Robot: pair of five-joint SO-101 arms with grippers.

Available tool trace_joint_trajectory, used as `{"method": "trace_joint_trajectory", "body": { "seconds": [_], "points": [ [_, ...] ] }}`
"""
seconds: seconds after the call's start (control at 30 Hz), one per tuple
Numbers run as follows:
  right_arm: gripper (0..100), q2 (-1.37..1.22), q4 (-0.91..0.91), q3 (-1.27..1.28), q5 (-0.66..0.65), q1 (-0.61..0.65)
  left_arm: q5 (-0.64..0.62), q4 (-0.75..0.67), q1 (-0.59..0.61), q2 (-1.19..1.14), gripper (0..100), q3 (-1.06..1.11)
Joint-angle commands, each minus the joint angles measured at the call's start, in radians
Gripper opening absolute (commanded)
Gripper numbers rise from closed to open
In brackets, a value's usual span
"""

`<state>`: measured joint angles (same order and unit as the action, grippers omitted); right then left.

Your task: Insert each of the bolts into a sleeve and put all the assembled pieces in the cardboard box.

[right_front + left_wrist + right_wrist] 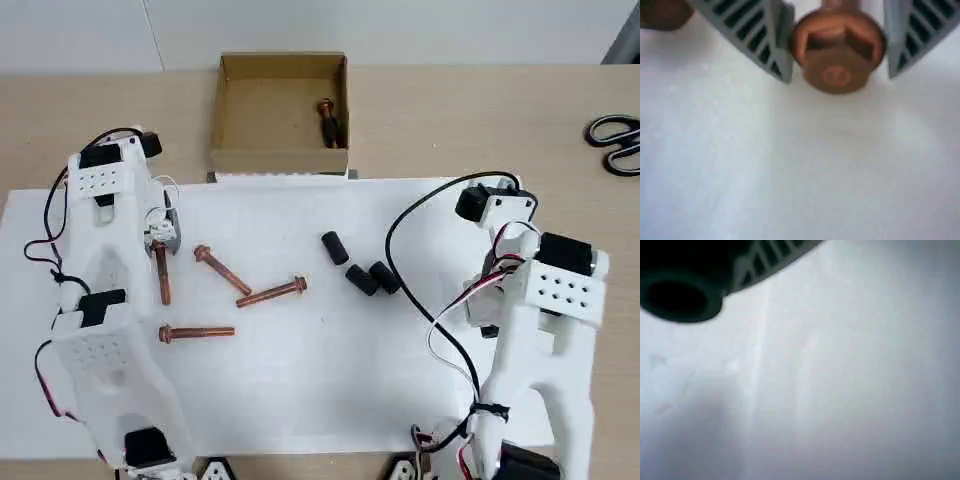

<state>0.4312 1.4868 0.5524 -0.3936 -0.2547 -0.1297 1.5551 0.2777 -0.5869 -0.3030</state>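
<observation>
Bolt [837,50] lies at the lowered left tool [838,76] (clamped or apart, cannot tell)

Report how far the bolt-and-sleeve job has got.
Done: one assembled copper bolt in its black sleeve lies in the brown cardboard box. In hand: the left gripper grips a bare copper hex bolt; the right gripper holds a black cylindrical sleeve. Left: three more bolts and three sleeves lie loose on the white sheet, all to be joined and boxed.
</observation>
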Motion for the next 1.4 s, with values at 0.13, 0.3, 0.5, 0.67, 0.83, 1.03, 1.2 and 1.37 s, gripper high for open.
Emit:
{"method": "trace_joint_trajectory", "body": {
  "seconds": [0.13,0.3,0.5,0.67,0.83,1.03,1.2,1.37],
  "points": [
    [0.3,0.033,-0.013,-0.006,-0.002,-0.010,0.011,0.064,0.005,0.046,8,-0.119],
    [0.3,0.033,-0.031,0.003,-0.002,-0.010,0.009,0.138,-0.031,0.175,8,-0.148],
    [0.3,0.036,-0.079,0.084,-0.002,-0.010,0.005,0.121,-0.051,0.210,8,-0.036],
    [0.3,0.042,-0.079,0.094,-0.005,-0.010,0.011,0.029,-0.054,0.173,8,0.054],
    [0.3,0.042,-0.090,0.091,-0.008,-0.010,0.011,-0.012,-0.054,0.092,14,0.065],
    [0.3,0.042,-0.085,0.091,-0.008,-0.010,0.023,-0.028,-0.054,0.075,14,0.062],
    [0.3,0.042,-0.085,0.091,-0.008,-0.010,0.026,-0.021,-0.048,0.075,14,0.062],
    [0.3,0.042,-0.084,0.091,-0.005,-0.010,0.026,-0.069,-0.052,0.064,11,0.067]
  ]
}}
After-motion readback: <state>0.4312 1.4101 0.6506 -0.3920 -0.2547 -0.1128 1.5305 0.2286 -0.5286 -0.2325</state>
